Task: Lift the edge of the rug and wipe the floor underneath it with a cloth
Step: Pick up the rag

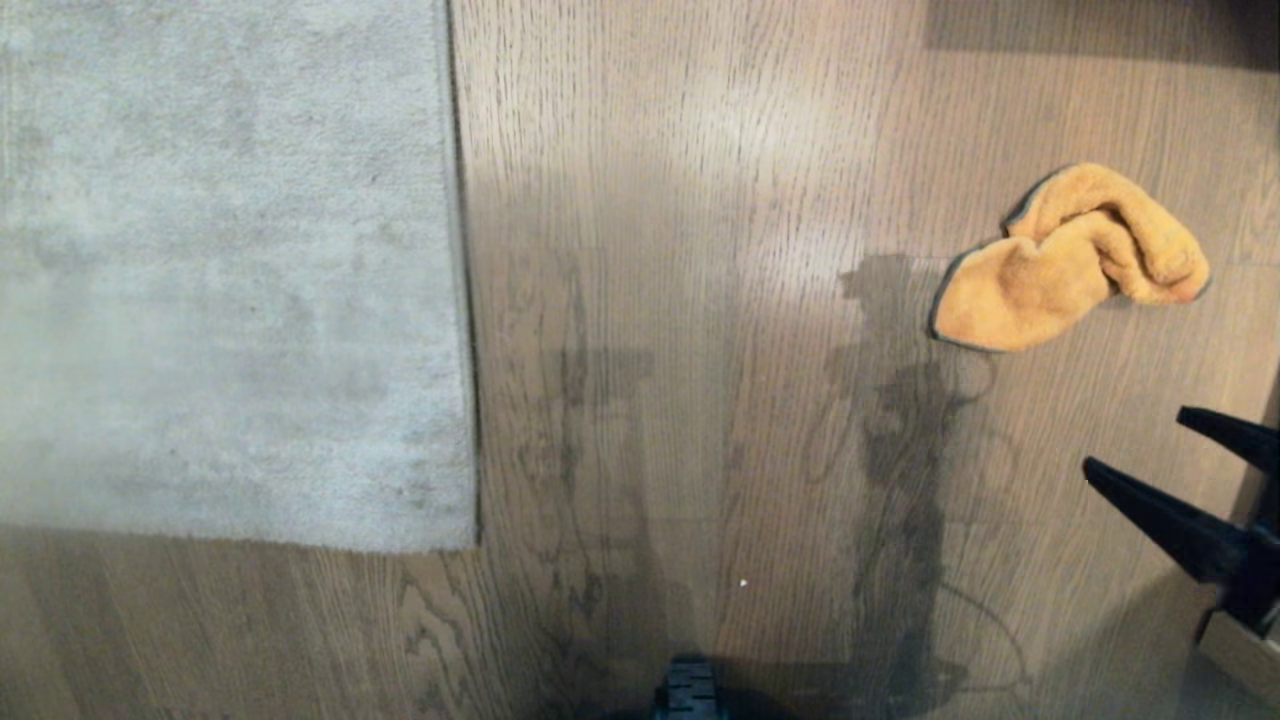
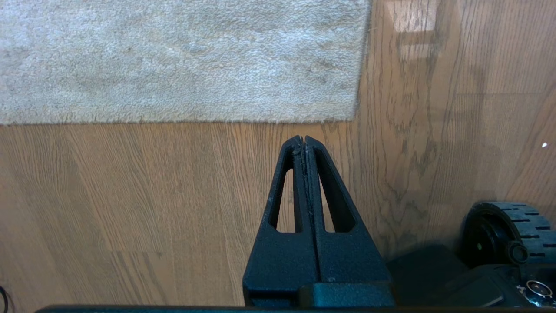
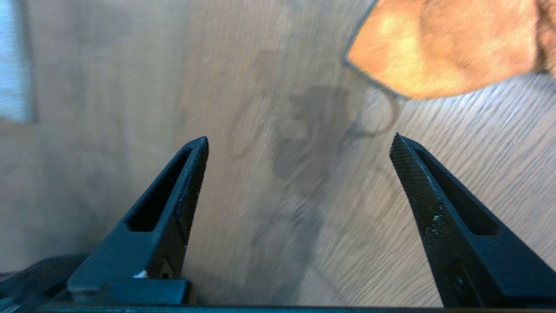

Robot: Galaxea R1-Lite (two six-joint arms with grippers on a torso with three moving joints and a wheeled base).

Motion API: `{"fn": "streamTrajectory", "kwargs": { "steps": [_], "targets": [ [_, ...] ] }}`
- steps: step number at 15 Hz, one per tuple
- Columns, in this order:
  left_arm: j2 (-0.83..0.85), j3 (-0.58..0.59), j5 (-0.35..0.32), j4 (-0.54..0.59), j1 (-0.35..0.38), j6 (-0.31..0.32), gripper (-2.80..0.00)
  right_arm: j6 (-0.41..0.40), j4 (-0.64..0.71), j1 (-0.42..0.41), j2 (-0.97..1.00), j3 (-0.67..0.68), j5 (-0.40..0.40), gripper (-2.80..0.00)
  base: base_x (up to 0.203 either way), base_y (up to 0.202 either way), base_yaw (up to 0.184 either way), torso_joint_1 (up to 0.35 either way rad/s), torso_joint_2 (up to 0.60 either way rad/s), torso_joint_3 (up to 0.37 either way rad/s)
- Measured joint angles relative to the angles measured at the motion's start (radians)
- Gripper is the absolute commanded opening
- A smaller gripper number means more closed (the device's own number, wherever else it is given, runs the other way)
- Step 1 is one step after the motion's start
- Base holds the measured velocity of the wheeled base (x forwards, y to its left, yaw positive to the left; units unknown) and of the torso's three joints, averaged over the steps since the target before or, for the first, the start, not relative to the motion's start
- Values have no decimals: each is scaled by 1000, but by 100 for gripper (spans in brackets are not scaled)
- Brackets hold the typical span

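1. Head view: the rug edge runs straight down the left part of the scene to a square corner near the lower left, and the pale grey pile lies flat on the floor.
2. Bare wood planks fill the wide band between that border and the cloth, which sits crumpled on the floor at the right, well apart from the rug.
3. The cloth's dark-trimmed border curls along its nearer and left sides; one end is bunched into a thick fold.
4. The right gripper enters at the right margin, nearer the robot than the cloth and not touching it; its two black fingers stand spread wide with nothing between them.
5. In the right wrist view the right gripper hangs over bare planks, with the cloth ahead of the fingertips and off towards one finger.
6. In the left wrist view the left gripper has its fingers pressed together, empty, pointing at the rug edge from just short of it, with a strip of floor between.
7. A black wheel of the base shows beside that arm.
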Motion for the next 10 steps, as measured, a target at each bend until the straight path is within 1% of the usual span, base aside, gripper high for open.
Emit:
{"fn": "streamTrajectory", "kwargs": {
  "steps": [2, 5, 8, 10],
  "targets": [
    [0, 0, 0, 0, 0, 0, -280, -15, -63, -64, 96, -30, 1, 0, 0, 0, 0, 0, 0, 0],
    [0, 0, 0, 0, 0, 0, -280, -18, -85, -163, 221, -140, 7, 0, 0, 0, 0, 0, 0, 0],
    [0, 0, 1, 0, 0, 0, -280, -24, -97, -212, 309, -236, 7, 0, 0, 0, 0, 0, 0, 0],
    [0, 0, 1, 0, 0, 0, -280, -29, -129, -259, 357, -272, 3, 0, 0, 0, 0, 0, 0, 0]
  ]
}}
